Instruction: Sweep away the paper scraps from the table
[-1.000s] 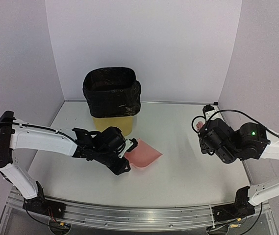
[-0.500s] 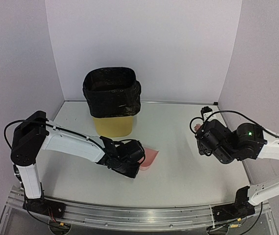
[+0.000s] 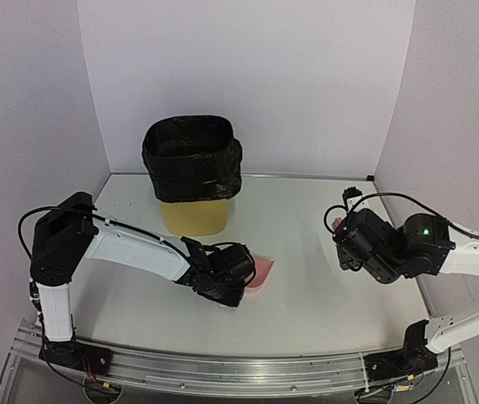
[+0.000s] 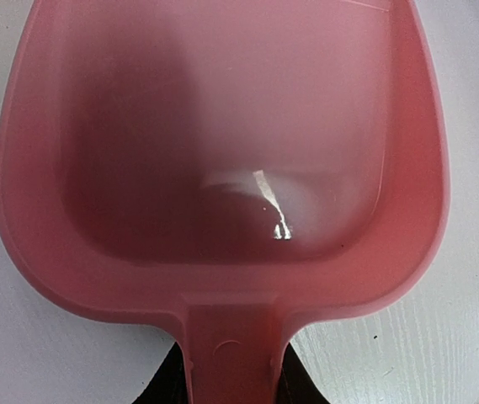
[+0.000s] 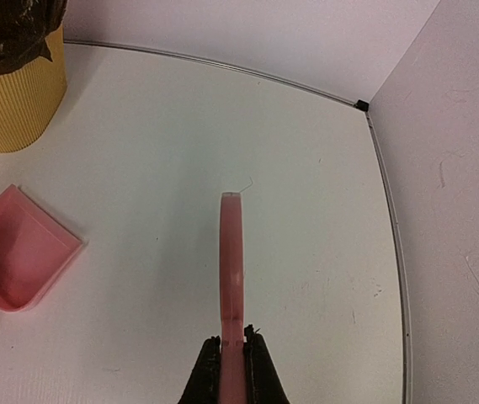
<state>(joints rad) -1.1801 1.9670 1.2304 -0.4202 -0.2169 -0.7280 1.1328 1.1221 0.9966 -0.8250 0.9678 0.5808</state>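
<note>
The left gripper (image 4: 231,383) pinches the dustpan (image 4: 222,151) by its handle, with the empty pan low on the table (image 5: 306,168). The right gripper (image 5: 232,362) is clamped on the thin pink brush (image 5: 231,252), well apart from the pan. No paper scraps show on the tabletop or in the pan. The likely risks are the narrow handle twisting in the grip, or the pan's lip lifting so that swept scraps slide underneath.

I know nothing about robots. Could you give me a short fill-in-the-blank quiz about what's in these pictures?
1. The left gripper clamps the handle of the pink plastic dustpan, whose scoop is ____.
2. The right gripper is shut on a slim plastic hand brush of ____ colour.
3. The yellow ribbed bin is lined with a ____ bag.
Missing words: empty; pink; black.
</note>
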